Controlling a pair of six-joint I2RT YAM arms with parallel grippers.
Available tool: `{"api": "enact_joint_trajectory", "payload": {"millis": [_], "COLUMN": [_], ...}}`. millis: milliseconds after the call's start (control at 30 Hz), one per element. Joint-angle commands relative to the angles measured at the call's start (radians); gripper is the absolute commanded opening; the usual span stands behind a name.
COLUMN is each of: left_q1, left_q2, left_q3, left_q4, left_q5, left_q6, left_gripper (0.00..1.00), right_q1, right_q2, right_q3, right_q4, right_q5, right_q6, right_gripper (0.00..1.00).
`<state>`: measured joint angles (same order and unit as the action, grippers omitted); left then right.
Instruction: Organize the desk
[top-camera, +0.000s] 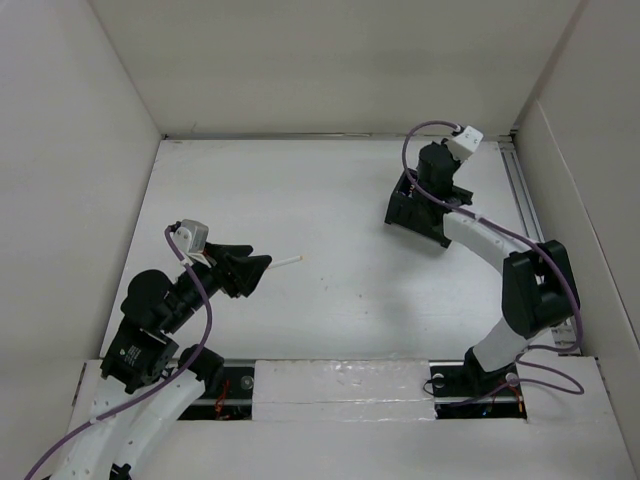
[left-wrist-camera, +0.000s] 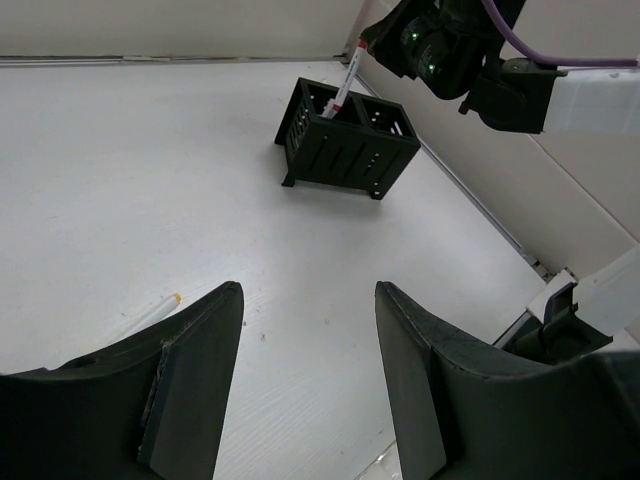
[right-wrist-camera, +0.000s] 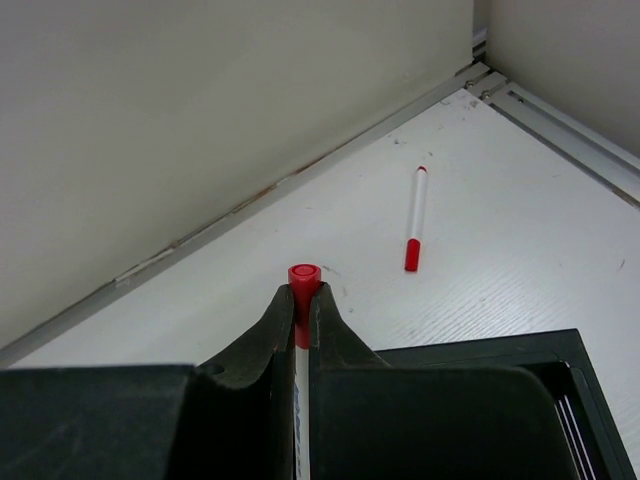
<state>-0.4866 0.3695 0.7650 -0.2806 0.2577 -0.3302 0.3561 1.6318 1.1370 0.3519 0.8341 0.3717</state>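
Observation:
The white desk (top-camera: 300, 200) holds a black two-compartment organizer (top-camera: 410, 212) at the back right. My right gripper (top-camera: 432, 185) hangs over it, shut on a white pen with a red cap (right-wrist-camera: 303, 276). The pen stands upright in the organizer's left compartment in the left wrist view (left-wrist-camera: 343, 85). A second red-capped pen (right-wrist-camera: 415, 230) lies flat on the desk by the back wall. My left gripper (top-camera: 262, 268) is open and empty, high over the desk. A white pen with a yellow tip (top-camera: 288, 262) lies just beyond its fingertips, and shows at the left in the left wrist view (left-wrist-camera: 150, 312).
White walls stand around the desk on three sides. A metal rail (top-camera: 520, 190) runs along the right edge, close to the organizer. The organizer also shows in the left wrist view (left-wrist-camera: 345, 140), and its rim in the right wrist view (right-wrist-camera: 480, 395).

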Motion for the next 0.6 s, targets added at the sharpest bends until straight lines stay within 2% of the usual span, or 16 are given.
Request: {"api": "enact_joint_trajectory", "payload": {"millis": [0, 200, 233, 300, 333, 500, 533, 567], "left_q1": [0.005, 0.005, 0.005, 0.005, 0.005, 0.005, 0.005, 0.005], "left_q2": [0.013, 0.013, 0.009, 0.006, 0.006, -0.001, -0.001, -0.001], "left_q3": [-0.006, -0.004, -0.004, -0.007, -0.006, -0.007, -0.006, -0.007], "left_q4": [0.04, 0.037, 0.037, 0.041, 0.04, 0.043, 0.043, 0.04], "left_q5": [0.0, -0.002, 0.0, -0.005, -0.003, -0.002, 0.0, 0.0], "left_q6": [0.006, 0.008, 0.008, 0.008, 0.008, 0.008, 0.008, 0.008], "left_gripper": [0.51, 0.51, 0.51, 0.51, 0.51, 0.52, 0.51, 0.51], "right_q1": [0.021, 0.055, 0.069, 0.084, 0.101, 0.17, 0.2, 0.216], "right_q2": [-0.015, -0.015, -0.018, -0.023, -0.029, -0.076, -0.082, -0.09], "right_q3": [-0.031, -0.057, -0.056, -0.054, -0.054, -0.039, -0.028, -0.013], "right_q4": [0.101, 0.111, 0.111, 0.111, 0.113, 0.084, 0.07, 0.037], "right_q5": [0.045, 0.069, 0.072, 0.089, 0.095, 0.065, 0.06, 0.048], "right_q6": [0.001, 0.019, 0.018, 0.004, 0.001, -0.005, -0.004, 0.001], "right_gripper": [0.04, 0.18, 0.27, 0.35, 0.42, 0.53, 0.53, 0.47]}}
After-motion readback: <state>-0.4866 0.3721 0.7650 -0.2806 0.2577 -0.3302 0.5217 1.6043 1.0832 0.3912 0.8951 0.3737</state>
